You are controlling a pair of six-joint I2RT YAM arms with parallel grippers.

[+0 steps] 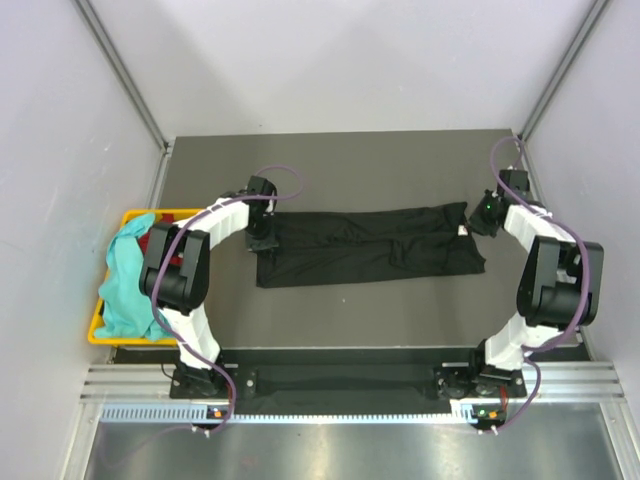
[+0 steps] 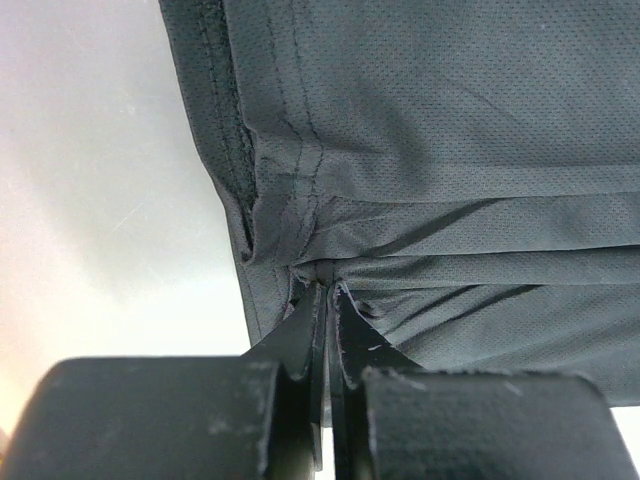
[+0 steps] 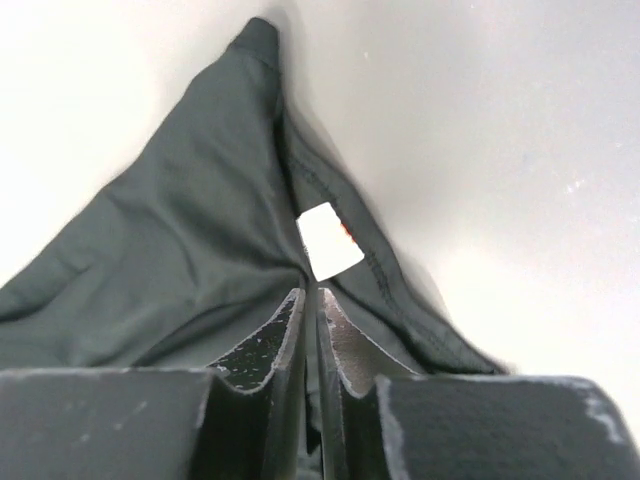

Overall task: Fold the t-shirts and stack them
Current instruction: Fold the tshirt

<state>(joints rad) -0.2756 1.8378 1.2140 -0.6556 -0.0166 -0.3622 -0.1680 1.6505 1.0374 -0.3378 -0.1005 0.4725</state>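
The black t-shirt (image 1: 370,245) lies folded lengthwise into a long strip across the middle of the table. My left gripper (image 1: 258,232) is shut on its left end; the left wrist view shows the cloth (image 2: 430,150) pinched and gathered at the fingertips (image 2: 326,285). My right gripper (image 1: 478,224) is shut just above its right end, and in the right wrist view the cloth (image 3: 170,250) lies unpinched beneath the fingertips, just below the white neck label (image 3: 328,240). A teal t-shirt (image 1: 125,280) hangs over the basket at the left, with a bit of red cloth (image 1: 158,245) behind it.
The yellow plastic basket (image 1: 95,330) stands at the table's left edge beside the left arm. Grey walls close in the table on both sides and at the back. A black rail (image 1: 340,380) runs along the near edge between the arm bases.
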